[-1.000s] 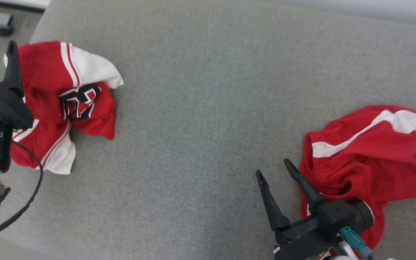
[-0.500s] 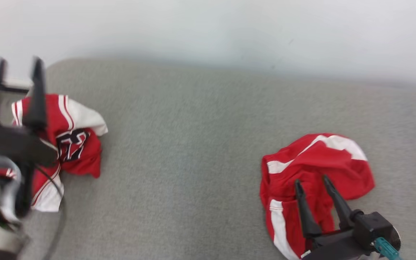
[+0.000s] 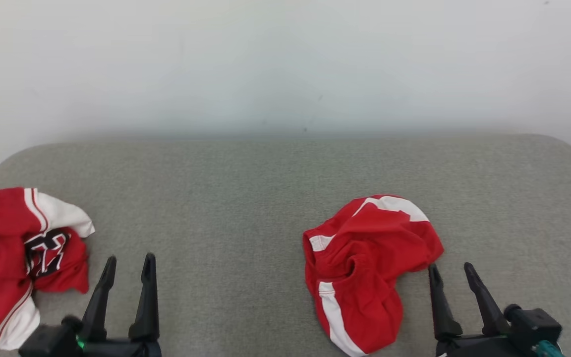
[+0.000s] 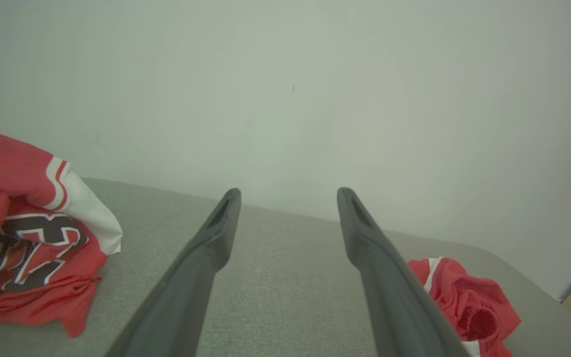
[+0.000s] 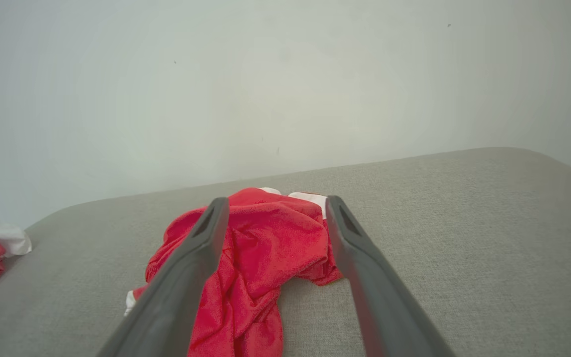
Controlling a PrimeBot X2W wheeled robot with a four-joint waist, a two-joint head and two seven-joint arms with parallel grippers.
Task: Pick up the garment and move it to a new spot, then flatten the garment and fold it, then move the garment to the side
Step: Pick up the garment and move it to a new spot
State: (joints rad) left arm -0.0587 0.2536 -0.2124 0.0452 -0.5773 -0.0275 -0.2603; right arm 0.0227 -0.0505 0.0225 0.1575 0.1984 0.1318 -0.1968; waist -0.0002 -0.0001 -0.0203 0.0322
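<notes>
A crumpled red garment with white stripes (image 3: 370,248) lies right of centre on the grey cushion (image 3: 236,198). My right gripper (image 3: 450,267) stands open just to its right, near the front edge, with nothing between its fingers. In the right wrist view the same garment (image 5: 265,248) lies ahead of the open right gripper (image 5: 276,200). A second crumpled garment, a red and white jersey with dark lettering (image 3: 13,248), lies at the far left. My left gripper (image 3: 131,258) is open beside it and empty; its wrist view shows the open gripper (image 4: 289,191), the jersey (image 4: 28,233) and the red garment (image 4: 464,302).
A pale wall (image 3: 285,59) rises right behind the cushion. Bare grey fabric stretches between the two garments and to the right of the red one. The cushion's corners are rounded at both ends.
The head camera has swung up, so the wall now shows. The left arm has moved sideways from the jersey to just right of it. Both grippers stay open and empty; the garments lie as before.
</notes>
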